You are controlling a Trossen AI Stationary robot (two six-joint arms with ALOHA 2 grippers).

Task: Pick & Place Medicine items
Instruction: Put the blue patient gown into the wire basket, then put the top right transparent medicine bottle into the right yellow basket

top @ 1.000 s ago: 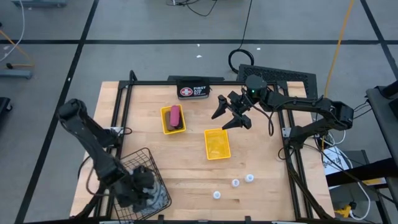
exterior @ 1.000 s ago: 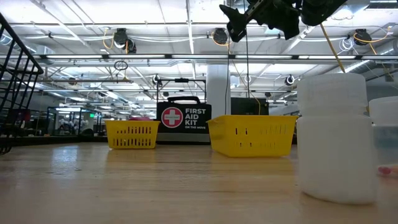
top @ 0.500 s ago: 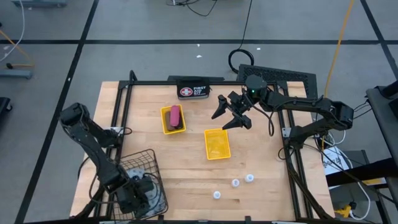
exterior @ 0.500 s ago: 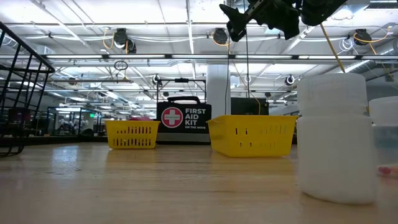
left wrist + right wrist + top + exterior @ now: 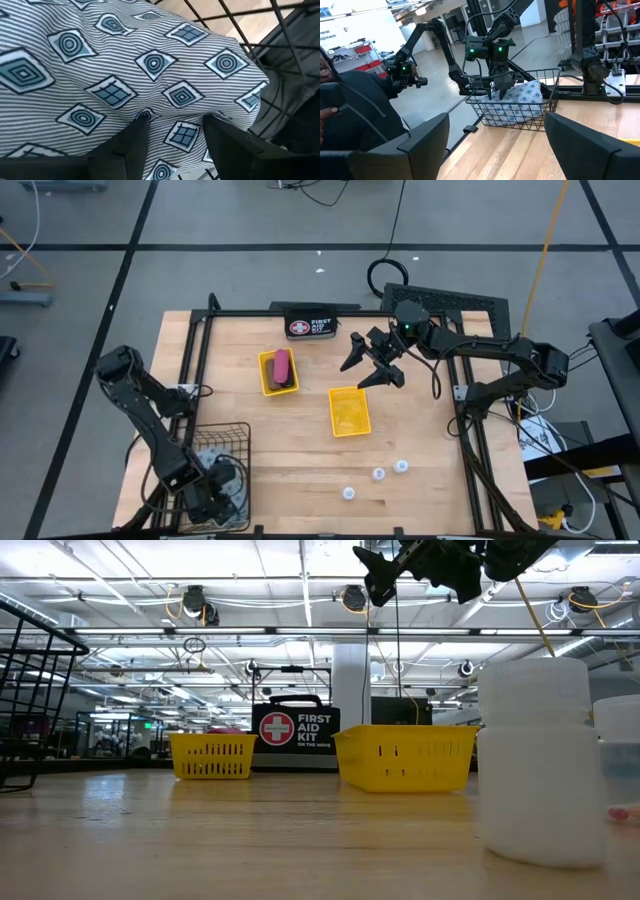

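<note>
The grey-blue patterned pouch (image 5: 125,65) lies inside a black wire basket (image 5: 215,435) at the table's near left corner, also seen in the right wrist view as the pouch (image 5: 520,95). My left gripper (image 5: 175,135) points down into the basket, part open on the pouch. My right gripper (image 5: 368,366) hangs open, high above the table's far middle. A pink bar (image 5: 282,363) and a brown oblong (image 5: 288,380) lie in a yellow tray (image 5: 266,375). Three white round containers (image 5: 379,474) stand on the near right of the table. My left gripper comes at the pouch from above, pointing down. Its two fingertips (image 5: 135,135) are set into the pouch's upper surface (image 5: 172,107), and a bulge of the cloth sits between them. The pouch rests in the basket.
A second yellow tray (image 5: 348,411) sits mid-table. The black First Aid case (image 5: 312,326) stands at the far edge. One white container (image 5: 540,760) is close to the low camera. A person (image 5: 350,115) stands beyond the table's near side.
My left gripper has moved toward the table's near left corner, and the wire basket has shifted left with it and come to rest more level. My right arm has kept still.
</note>
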